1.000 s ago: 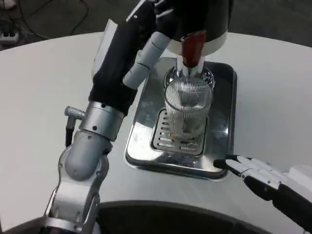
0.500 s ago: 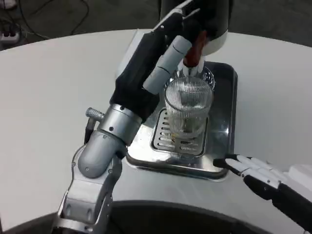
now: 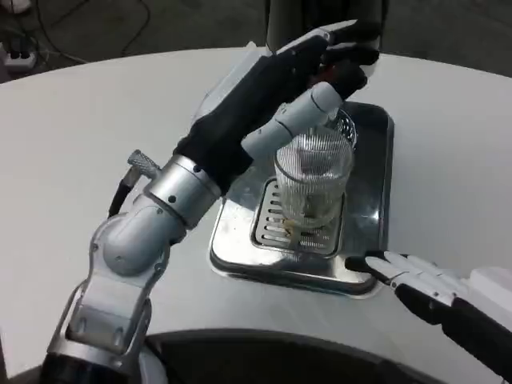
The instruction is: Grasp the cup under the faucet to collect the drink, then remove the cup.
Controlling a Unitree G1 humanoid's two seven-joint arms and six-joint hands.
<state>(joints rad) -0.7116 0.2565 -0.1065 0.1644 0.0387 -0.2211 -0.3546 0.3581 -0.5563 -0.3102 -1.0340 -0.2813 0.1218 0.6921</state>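
Lowered over the faucet, the left robot hand (image 3: pixel 308 68) spreads open above one cup (image 3: pixel 312 176); the right robot hand (image 3: pixel 416 282) is held open.

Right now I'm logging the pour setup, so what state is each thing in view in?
cup: upright on the drip tray's grille, clear ribbed glass, held by neither hand; liquid level cannot be told.
drip tray: flat on the table, carrying the cup.
left hand: raised over the cup at the dispenser, fingers extended, gripping nothing visible.
right hand: open, held above the table beside the tray's near corner.
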